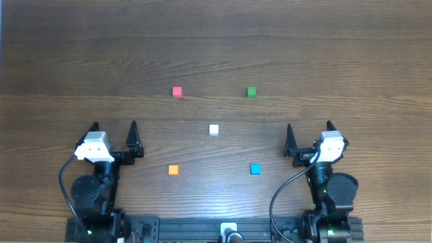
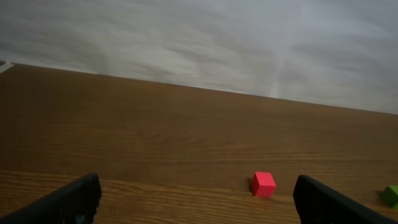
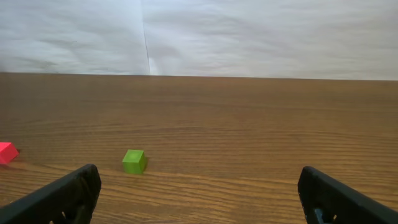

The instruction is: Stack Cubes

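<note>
One: Five cubes lie on the brown table (image 1: 337,54), each one by itself.

Two: Where are they?

One: From above, the pink cube (image 1: 177,92) is far away on the left. The green cube (image 1: 252,92) is far away on the right. The white cube (image 1: 214,129) sits in the middle. The orange cube (image 1: 173,170) is near, on the left. The blue cube (image 1: 255,169) is near, on the right.

Two: And the arms?

One: The left gripper (image 1: 113,125) is at the near left and the right gripper (image 1: 309,126) is at the near right. Both have their jaws spread wide and hold nothing. The orange cube is just right of the left arm. The blue cube is just left of the right arm.

Two: What does the left wrist camera see?

One: Two black fingers (image 2: 62,199) far apart, with the pink cube on the table ahead, closer to the right finger. The green cube peeks in beyond that finger. A white wall (image 2: 186,43) stands behind the far edge of the table.

Two: And the right wrist camera?

One: Its own black fingers, far apart too. The green cube is ahead, closer to the left finger, and a bit of the pink cube peeks in beyond that finger. The white wall is there again.

Two: So what does each view give us?

One: The top view gives the white, orange and blue cubes. The wrist views give the wall
</note>
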Robot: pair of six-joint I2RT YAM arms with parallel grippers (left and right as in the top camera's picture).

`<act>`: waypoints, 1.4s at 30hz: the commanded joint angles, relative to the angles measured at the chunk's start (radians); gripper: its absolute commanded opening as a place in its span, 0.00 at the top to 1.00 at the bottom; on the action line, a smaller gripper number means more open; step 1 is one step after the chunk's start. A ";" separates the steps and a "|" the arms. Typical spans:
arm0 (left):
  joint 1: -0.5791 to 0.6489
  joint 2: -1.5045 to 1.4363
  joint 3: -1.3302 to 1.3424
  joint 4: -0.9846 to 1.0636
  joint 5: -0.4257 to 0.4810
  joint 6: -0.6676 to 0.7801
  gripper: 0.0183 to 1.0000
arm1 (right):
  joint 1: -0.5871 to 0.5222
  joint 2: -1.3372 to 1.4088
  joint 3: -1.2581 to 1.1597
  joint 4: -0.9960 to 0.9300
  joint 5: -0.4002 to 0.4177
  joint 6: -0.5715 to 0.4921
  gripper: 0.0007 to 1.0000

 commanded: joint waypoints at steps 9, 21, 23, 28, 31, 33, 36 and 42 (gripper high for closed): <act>0.005 -0.005 -0.005 -0.002 0.010 0.015 0.00 | -0.007 -0.007 -0.005 -0.003 -0.005 -0.008 0.01; 0.005 -0.004 -0.005 -0.002 0.006 0.015 0.00 | -0.007 -0.007 -0.005 -0.003 -0.005 -0.008 0.01; 0.005 -0.004 -0.005 0.000 0.019 0.002 0.00 | -0.007 -0.007 -0.005 -0.003 -0.005 -0.008 0.01; -0.027 0.171 0.075 0.056 0.089 -0.047 0.00 | -0.007 -0.007 -0.005 -0.003 -0.005 -0.008 0.01; -0.072 0.421 0.254 0.045 0.092 -0.077 0.00 | -0.007 -0.007 -0.005 -0.003 -0.005 -0.008 0.01; -0.097 0.568 0.383 -0.003 0.092 -0.095 0.00 | -0.007 -0.007 -0.005 -0.003 -0.005 -0.008 0.01; -0.147 0.853 0.668 -0.180 0.092 -0.095 0.00 | -0.007 -0.007 -0.005 -0.003 -0.005 -0.008 0.01; -0.206 1.263 1.084 -0.477 0.092 -0.125 0.00 | -0.007 -0.007 -0.005 -0.003 -0.005 -0.008 0.01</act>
